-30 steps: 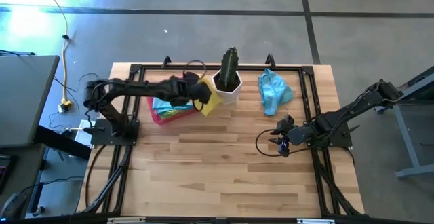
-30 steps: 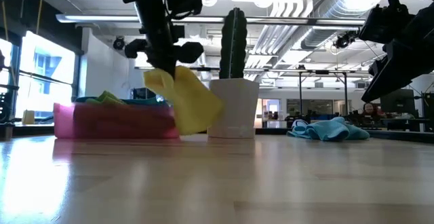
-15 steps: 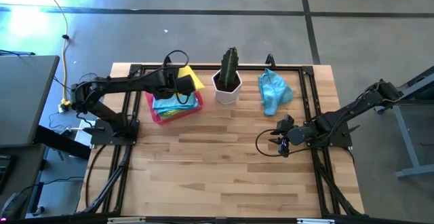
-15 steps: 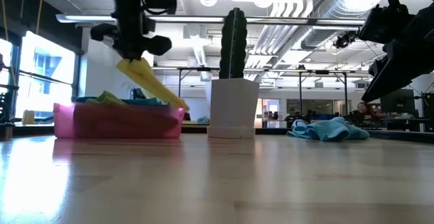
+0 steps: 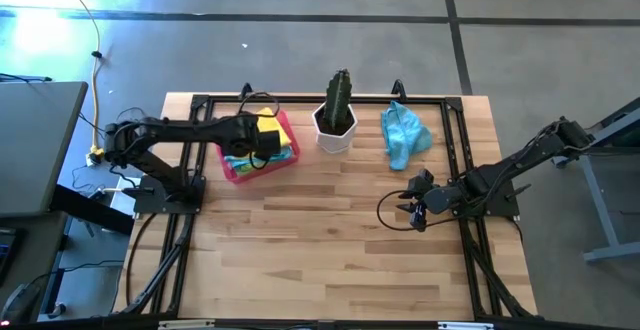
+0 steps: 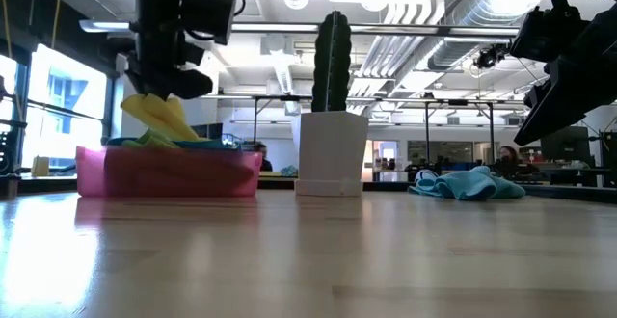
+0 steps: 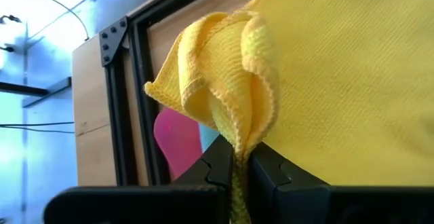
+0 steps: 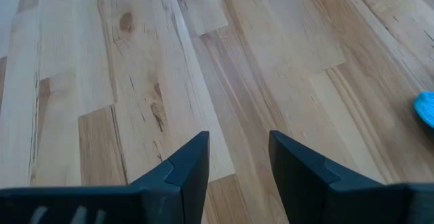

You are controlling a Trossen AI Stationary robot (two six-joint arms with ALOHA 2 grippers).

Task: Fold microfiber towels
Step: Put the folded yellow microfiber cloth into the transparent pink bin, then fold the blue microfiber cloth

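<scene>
We hold the yellow towel bunched over the pink tray, our left fingers pinched shut on its gathered edge. It looks light and floppy, best gripped by a corner. The right fingers wait open above bare worktop. Only the high view shows the blue towel beside the cactus pot.

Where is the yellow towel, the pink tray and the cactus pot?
yellow towel [image 7: 325, 81]: left wrist view, on its flat spread part.
pink tray [image 6: 164, 173]: low view, on its front wall.
cactus pot [image 5: 335, 130]: high view, on the white pot's rim.
</scene>
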